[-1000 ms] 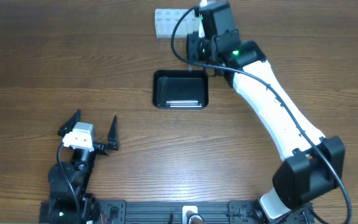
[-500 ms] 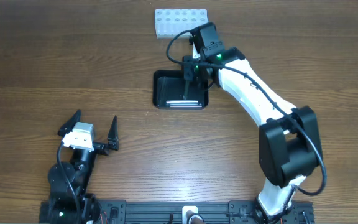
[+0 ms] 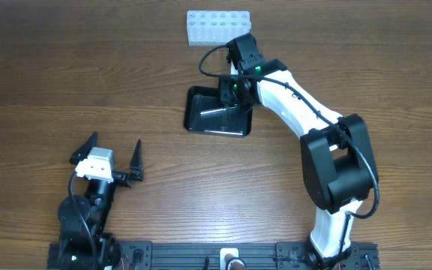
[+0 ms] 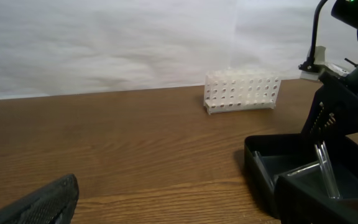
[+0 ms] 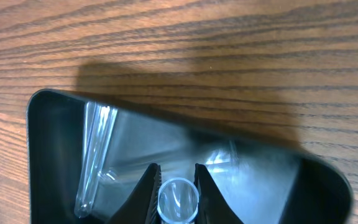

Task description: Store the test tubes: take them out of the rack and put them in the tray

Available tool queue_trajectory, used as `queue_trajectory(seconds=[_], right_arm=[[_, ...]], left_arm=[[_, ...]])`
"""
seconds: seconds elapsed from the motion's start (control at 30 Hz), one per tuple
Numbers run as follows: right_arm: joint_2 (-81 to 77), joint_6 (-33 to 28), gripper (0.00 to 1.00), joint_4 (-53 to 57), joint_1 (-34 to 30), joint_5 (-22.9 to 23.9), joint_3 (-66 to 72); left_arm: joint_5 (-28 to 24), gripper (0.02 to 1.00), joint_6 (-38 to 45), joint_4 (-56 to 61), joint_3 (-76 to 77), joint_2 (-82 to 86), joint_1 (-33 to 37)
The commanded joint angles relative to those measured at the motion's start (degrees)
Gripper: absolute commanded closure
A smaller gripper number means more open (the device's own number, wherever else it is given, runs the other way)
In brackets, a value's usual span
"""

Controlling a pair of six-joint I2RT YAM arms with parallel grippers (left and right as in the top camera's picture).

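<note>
Right hand (image 5: 176,176) clamps 1 test tube (image 5: 179,200), its end down inside the tray (image 5: 51,162).

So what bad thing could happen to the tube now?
1. The right gripper holds a test tube end-down over the tray. If it lets go from there, the tube might land on the second test tube lying inside, and one could crack.
2. The gripper sits low by the tray's walls, so it could bump one and shove the tray.
</note>
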State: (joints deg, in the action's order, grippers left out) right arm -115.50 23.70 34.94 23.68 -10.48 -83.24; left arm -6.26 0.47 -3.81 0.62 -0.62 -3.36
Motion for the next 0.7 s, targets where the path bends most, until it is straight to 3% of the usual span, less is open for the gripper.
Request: queue_trajectory(seconds=[0.03,0.13,0.33,0.7], right_arm=[[-2.1,0.1,0.917,0.4,-0.4,0.4,0.2],[-2.1,0.1,0.869,0.2,-0.6,0.4,0.2],[-2.1,0.1,0.663,-0.3,-0.8,0.4,0.2],[6.4,-2.7,0.562,-3.0,-1.5,1.3,0.2]], left_arm=[[-0.7,0.018,0.6,-0.1,-0.3,0.2,0.3],[-0.7,0.018,0.6,-0.1,-0.3,0.2,0.3],[-0.7,0.018,0.6,-0.1,-0.3,0.2,0.3],[-0.7,0.018,0.6,-0.1,-0.3,0.2,0.3]])
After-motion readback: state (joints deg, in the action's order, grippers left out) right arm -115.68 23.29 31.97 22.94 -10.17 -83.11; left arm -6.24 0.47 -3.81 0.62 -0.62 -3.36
